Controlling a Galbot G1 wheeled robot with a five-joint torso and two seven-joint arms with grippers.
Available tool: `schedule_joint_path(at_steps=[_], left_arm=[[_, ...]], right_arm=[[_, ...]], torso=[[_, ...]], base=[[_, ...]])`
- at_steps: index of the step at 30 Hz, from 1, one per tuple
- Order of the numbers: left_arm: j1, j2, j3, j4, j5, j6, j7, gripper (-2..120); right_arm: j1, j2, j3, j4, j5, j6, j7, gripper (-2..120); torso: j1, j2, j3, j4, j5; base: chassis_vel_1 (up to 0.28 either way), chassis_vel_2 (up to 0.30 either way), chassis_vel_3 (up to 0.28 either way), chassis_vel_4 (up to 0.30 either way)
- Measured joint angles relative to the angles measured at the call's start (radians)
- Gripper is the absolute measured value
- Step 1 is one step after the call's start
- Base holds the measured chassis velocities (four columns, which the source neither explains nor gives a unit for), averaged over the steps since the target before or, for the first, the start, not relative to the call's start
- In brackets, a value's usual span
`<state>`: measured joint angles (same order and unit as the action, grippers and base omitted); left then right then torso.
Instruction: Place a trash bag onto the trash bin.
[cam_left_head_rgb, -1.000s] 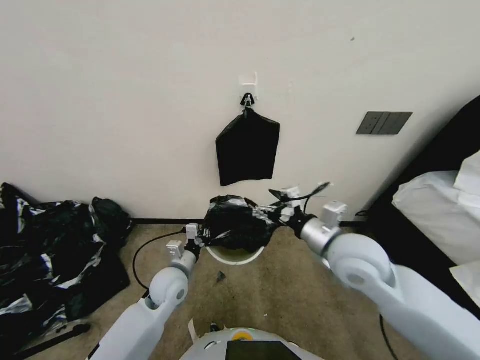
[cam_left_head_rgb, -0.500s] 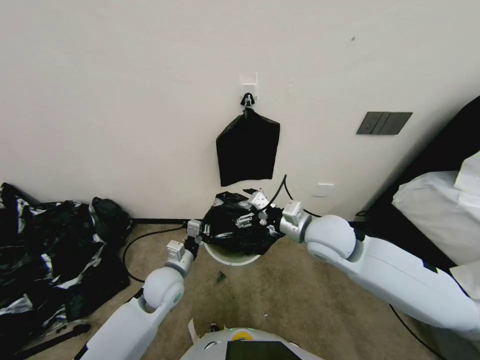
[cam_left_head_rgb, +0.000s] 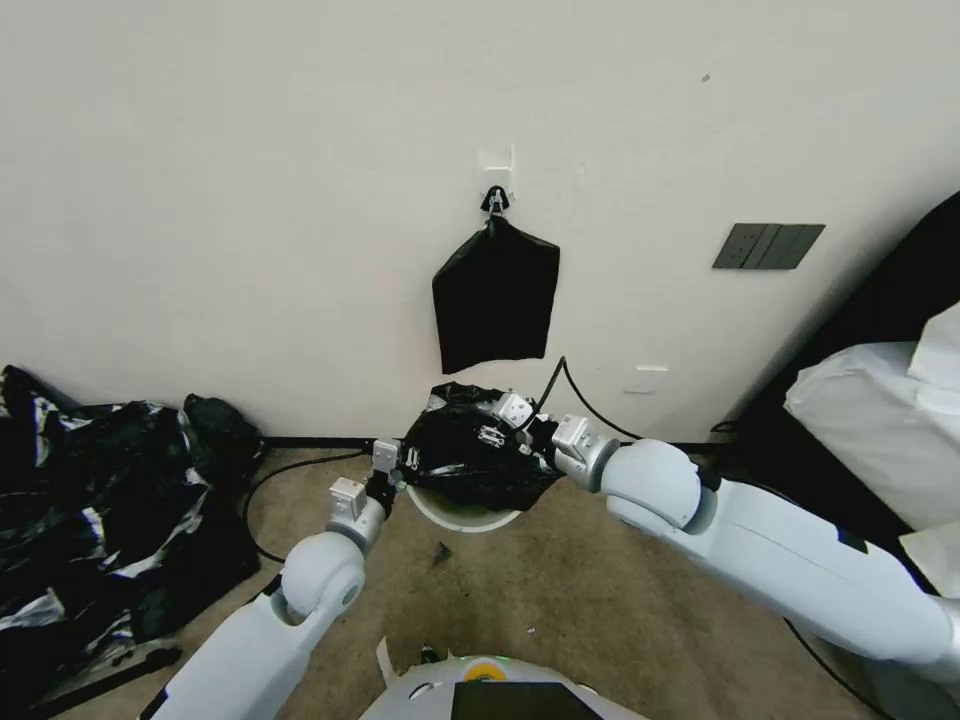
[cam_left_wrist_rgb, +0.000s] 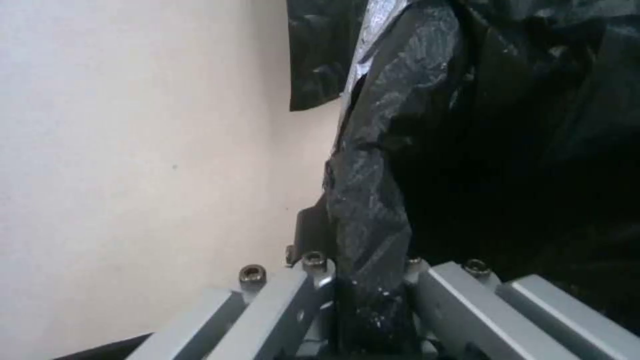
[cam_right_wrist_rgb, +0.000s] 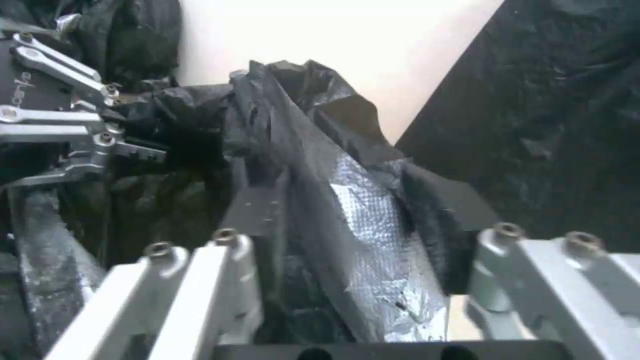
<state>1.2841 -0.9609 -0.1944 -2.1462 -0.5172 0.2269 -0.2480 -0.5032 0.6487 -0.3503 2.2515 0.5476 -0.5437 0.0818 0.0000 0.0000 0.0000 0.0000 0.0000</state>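
The trash bag (cam_left_head_rgb: 465, 462) is a crumpled glossy black sheet draped over the top of the cream-white trash bin (cam_left_head_rgb: 462, 517), of which just the near rim shows. My left gripper (cam_left_head_rgb: 398, 466) is at the bag's left edge, shut on a fold of the trash bag (cam_left_wrist_rgb: 400, 150); the left gripper (cam_left_wrist_rgb: 360, 250) pinches that fold tight. My right gripper (cam_left_head_rgb: 502, 432) sits on the bag's upper right side. In its wrist view the right gripper (cam_right_wrist_rgb: 347, 215) stands open, with a silvery ridge of the trash bag (cam_right_wrist_rgb: 347, 200) loose between its fingers. The left gripper (cam_right_wrist_rgb: 80, 125) shows beyond it.
A flat black bundle (cam_left_head_rgb: 495, 300) hangs from a wall hook above the bin. A large heap of black-and-silvery plastic (cam_left_head_rgb: 100, 510) lies on the carpet at the left. A bed (cam_left_head_rgb: 880, 400) stands at the right. A black cable (cam_left_head_rgb: 285, 485) runs along the floor.
My right arm has swung in and dropped, carrying its gripper leftward onto the top of the bag. The left gripper has barely moved and keeps its hold.
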Motion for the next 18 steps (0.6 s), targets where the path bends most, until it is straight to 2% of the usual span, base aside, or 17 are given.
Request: schedule_joint_path(at_steps=[3,4,6,11,18], left_arm=[[-0.003,0.001,0.001,0.003,-0.004,0.001,0.0,1],[-0.003,0.001,0.001,0.003,-0.004,0.001,0.0,1],[-0.003,0.001,0.001,0.004,-0.005,0.001,0.0,1],[0.003,0.001,0.004,0.007,-0.001,0.002,0.003,1],[0.018,0.0,0.009,0.002,0.034,-0.009,0.036,1]], right_arm=[[-0.015,-0.002,0.0,0.0,-0.012,0.012,0.01,25],[-0.015,-0.002,0.0,0.0,-0.012,0.012,0.01,25],[-0.016,-0.001,0.0,-0.003,-0.012,0.02,0.018,14],[0.003,0.017,0.01,-0.005,0.041,0.041,0.064,0],[0.074,0.06,0.033,-0.065,0.216,0.044,0.126,0]], torso=[[0.0,0.0,0.0,0.0,0.0],[0.0,0.0,0.0,0.0,0.0],[0.0,0.0,0.0,0.0,-0.0001],[0.0,0.0,0.0,0.0,0.0],[0.0,0.0,0.0,0.0002,-0.0001]], base=[[0.0,0.0,0.0,0.0],[0.0,0.0,0.0,0.0],[0.0,0.0,0.0,0.0],[0.0,0.0,0.0,0.0],[0.0,0.0,0.0,0.0]])
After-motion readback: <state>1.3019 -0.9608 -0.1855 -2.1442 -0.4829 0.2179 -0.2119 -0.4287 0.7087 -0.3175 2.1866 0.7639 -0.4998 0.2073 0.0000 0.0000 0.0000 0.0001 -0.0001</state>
